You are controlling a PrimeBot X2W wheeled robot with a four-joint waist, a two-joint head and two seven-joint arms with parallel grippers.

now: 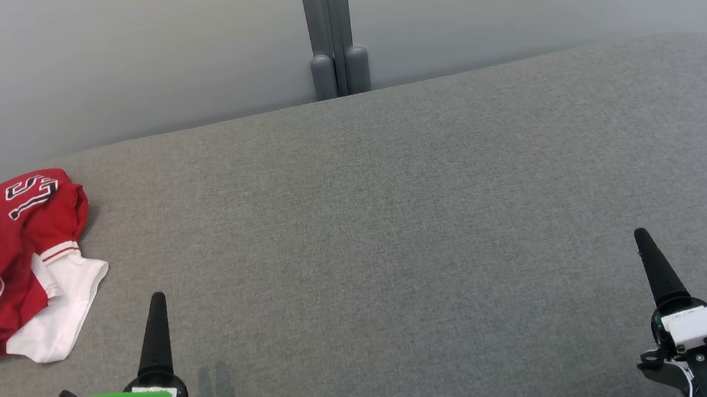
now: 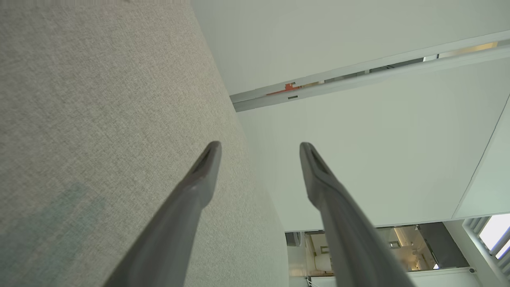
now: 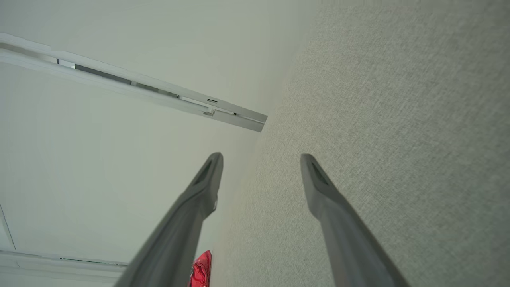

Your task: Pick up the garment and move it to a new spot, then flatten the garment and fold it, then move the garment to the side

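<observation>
Grey fabric surface (image 1: pixel 397 233): it is stretching wide under both arms and carrying the shirt at its far left.
Left gripper (image 2: pixel 259 146): its two dark fingers are standing well apart, gripping nothing and touching nothing; it is hanging just over the fabric.
Right gripper (image 3: pixel 261 157): its fingers are likewise standing well apart, holding nothing and touching nothing.
Shirt (image 1: pixel 8 264): red and white, it is lying crumpled at the surface's left edge, near the left gripper and well apart from the right gripper.
Hidden: the head view's left edge is cutting off part of the shirt; in the right wrist view a red scrap of it is peeking out at the bottom edge. In the head view each gripper is showing side-on, one finger covering the other.
Count: one shirt, two grippers with two fingers each, and a grey post (image 1: pixel 329 28) standing between two pale wall panels.
</observation>
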